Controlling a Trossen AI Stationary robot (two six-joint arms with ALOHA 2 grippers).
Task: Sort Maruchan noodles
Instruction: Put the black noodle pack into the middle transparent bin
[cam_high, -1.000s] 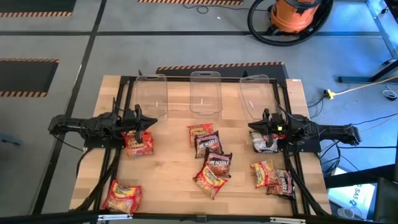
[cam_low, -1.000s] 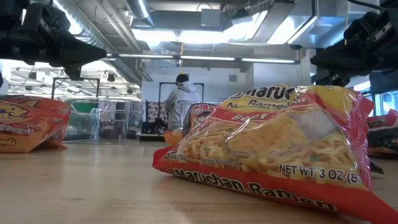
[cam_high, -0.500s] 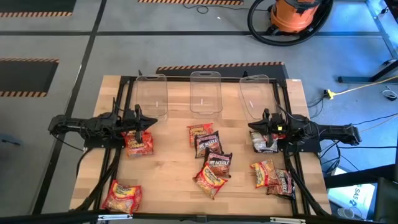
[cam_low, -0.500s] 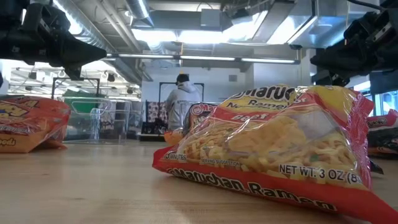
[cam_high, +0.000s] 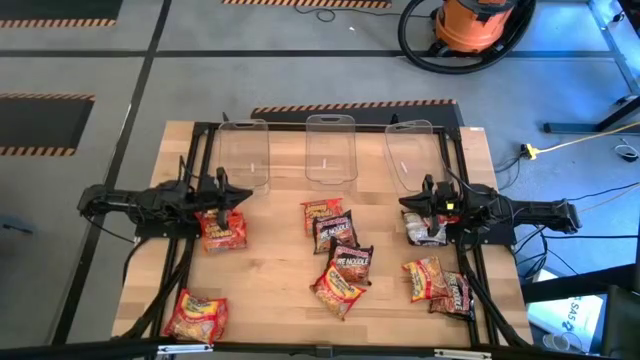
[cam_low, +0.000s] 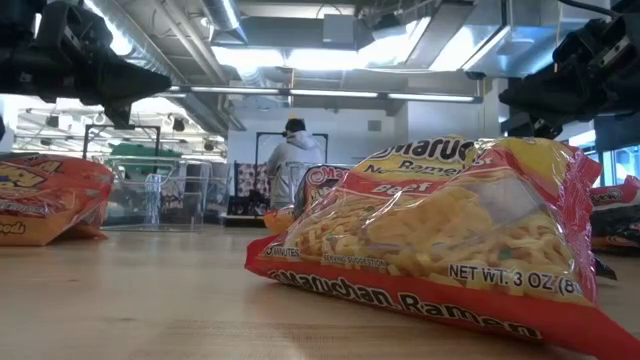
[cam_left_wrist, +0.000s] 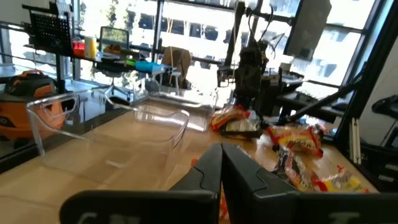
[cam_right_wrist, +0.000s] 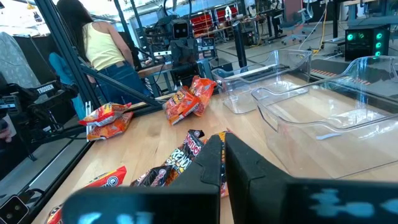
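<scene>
Noodles lie scattered over the wooden table (cam_high: 280, 270), none of them in a bin; three clear bins (cam_high: 331, 150) stand empty in a row along the far edge. Left gripper (cam_high: 228, 192) hangs near the left edge, just above a red-orange packet (cam_high: 222, 229) lying under its tip; in the left wrist view its two dark fingers (cam_left_wrist: 210, 169) are pressed together with nothing between them. Right gripper (cam_high: 412, 203) hangs near the right edge, over a silvery packet (cam_high: 426, 231); its fingers (cam_right_wrist: 214, 158) likewise meet, holding nothing. Middle cluster (cam_high: 336, 258) of four packets runs from the table's centre toward the near edge, some orange-red, some dark maroon, overlapping one another; the nearest of them fills the low view as a yellow-and-red beef packet (cam_low: 440, 235). Two more packets (cam_high: 440, 284), one orange and one dark, touch each other near the near right corner; a single orange packet (cam_high: 198, 315) sits by the near left corner, well apart from the others. Beyond the table an orange shop vacuum (cam_high: 470, 22) stands on the floor; a person (cam_low: 291, 165) in a light hooded top stands far back in the room, seen from behind.
</scene>
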